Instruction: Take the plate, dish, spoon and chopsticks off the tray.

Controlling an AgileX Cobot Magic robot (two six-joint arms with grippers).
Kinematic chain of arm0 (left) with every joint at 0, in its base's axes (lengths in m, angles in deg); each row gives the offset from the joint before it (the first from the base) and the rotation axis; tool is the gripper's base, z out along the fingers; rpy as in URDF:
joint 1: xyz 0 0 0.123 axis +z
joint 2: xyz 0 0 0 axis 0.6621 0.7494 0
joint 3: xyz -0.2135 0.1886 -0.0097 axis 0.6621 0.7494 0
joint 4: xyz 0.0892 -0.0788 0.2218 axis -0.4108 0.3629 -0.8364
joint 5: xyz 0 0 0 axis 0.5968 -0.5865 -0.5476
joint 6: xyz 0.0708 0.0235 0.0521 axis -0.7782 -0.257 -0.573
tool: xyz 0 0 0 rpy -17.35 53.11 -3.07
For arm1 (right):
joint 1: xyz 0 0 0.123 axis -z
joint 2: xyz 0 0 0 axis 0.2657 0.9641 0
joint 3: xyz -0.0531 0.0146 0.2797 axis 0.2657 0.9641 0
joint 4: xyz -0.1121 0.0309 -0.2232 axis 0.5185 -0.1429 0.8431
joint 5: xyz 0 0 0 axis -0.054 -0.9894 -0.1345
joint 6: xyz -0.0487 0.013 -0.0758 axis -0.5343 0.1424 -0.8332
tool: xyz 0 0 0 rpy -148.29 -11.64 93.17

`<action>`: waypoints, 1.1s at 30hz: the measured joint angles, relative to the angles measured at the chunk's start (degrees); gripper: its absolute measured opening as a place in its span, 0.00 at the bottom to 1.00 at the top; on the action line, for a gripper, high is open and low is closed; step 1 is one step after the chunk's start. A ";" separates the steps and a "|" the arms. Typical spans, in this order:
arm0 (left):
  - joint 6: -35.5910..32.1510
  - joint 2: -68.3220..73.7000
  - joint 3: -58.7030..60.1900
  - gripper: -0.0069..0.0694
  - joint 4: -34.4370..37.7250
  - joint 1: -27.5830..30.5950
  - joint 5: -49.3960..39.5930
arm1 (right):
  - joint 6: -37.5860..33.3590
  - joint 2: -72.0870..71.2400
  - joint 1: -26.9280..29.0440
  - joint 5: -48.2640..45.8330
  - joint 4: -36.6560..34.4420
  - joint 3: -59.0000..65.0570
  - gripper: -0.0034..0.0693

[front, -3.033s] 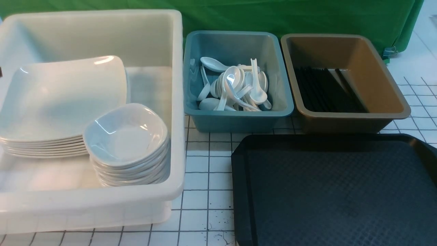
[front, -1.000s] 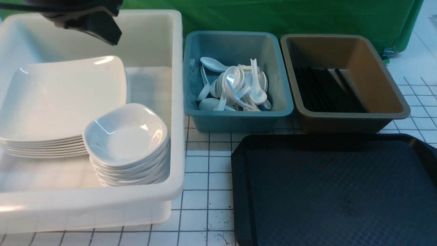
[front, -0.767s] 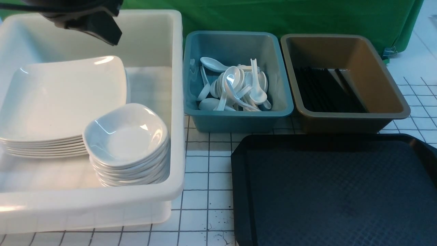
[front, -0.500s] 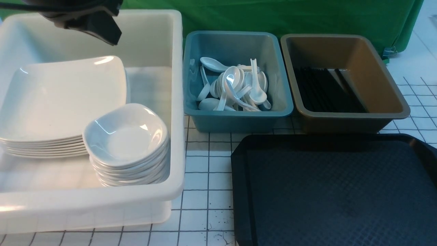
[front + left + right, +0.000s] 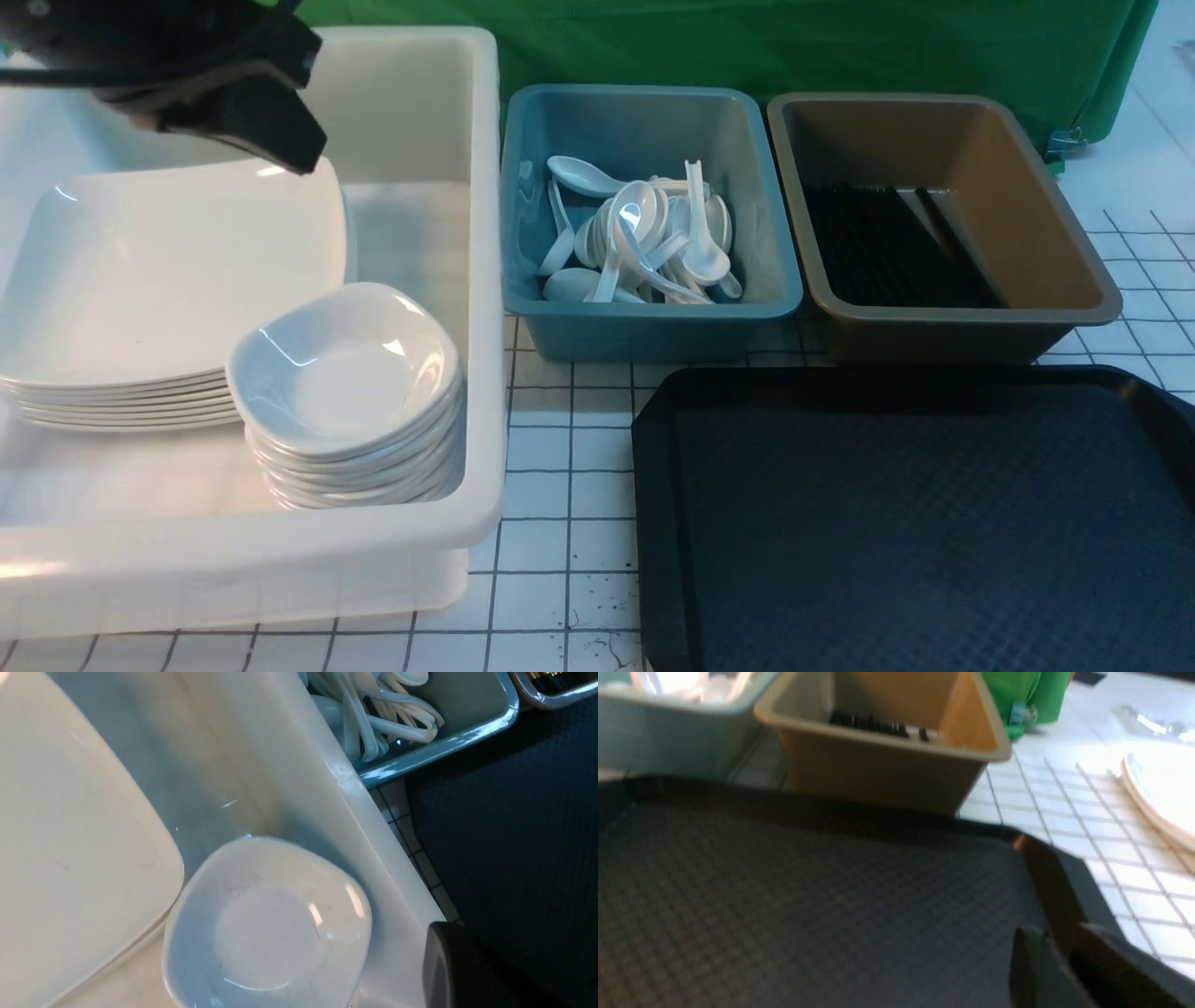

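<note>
Keeping clear of the plate (image 5: pixel 168 271) stacked at nine o'clock, the left gripper (image 5: pixel 280 145), jaws pressed together and empty, is seemingly needing only a straight lift, since the tray (image 5: pixel 915 523) at five o'clock is lying bare while the right gripper (image 5: pixel 1064 952), jaws looking slightly parted, is sitting at its corner.

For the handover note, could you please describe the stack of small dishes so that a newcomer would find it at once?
Start at the big white tub on the left of the table. Inside it, in the near corner closest to the teal bin, stands the stack of small dishes. They are deep and bowl-like, unlike the wide, shallow stack of plates beside them.
</note>
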 joint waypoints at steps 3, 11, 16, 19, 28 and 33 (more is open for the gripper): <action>-0.06 -5.60 3.51 0.09 -0.40 0.00 0.00 | 0.00 0.00 0.00 0.38 0.00 0.00 0.24; 0.33 -23.71 17.36 0.09 -0.23 0.00 2.65 | 0.00 0.00 0.00 0.44 0.00 0.00 0.26; 1.40 -38.73 31.59 0.09 4.18 0.00 14.56 | 0.00 0.00 0.00 0.44 0.00 0.00 0.27; 1.70 -47.38 39.94 0.09 8.27 0.00 23.96 | 0.00 0.00 0.00 0.44 0.00 0.00 0.28; 2.47 -62.89 53.77 0.09 17.33 0.00 44.65 | 0.00 0.00 0.00 0.44 0.06 0.00 0.31; 2.47 -63.46 54.48 0.09 15.62 0.00 43.09 | 0.00 0.00 0.00 0.44 0.06 0.00 0.32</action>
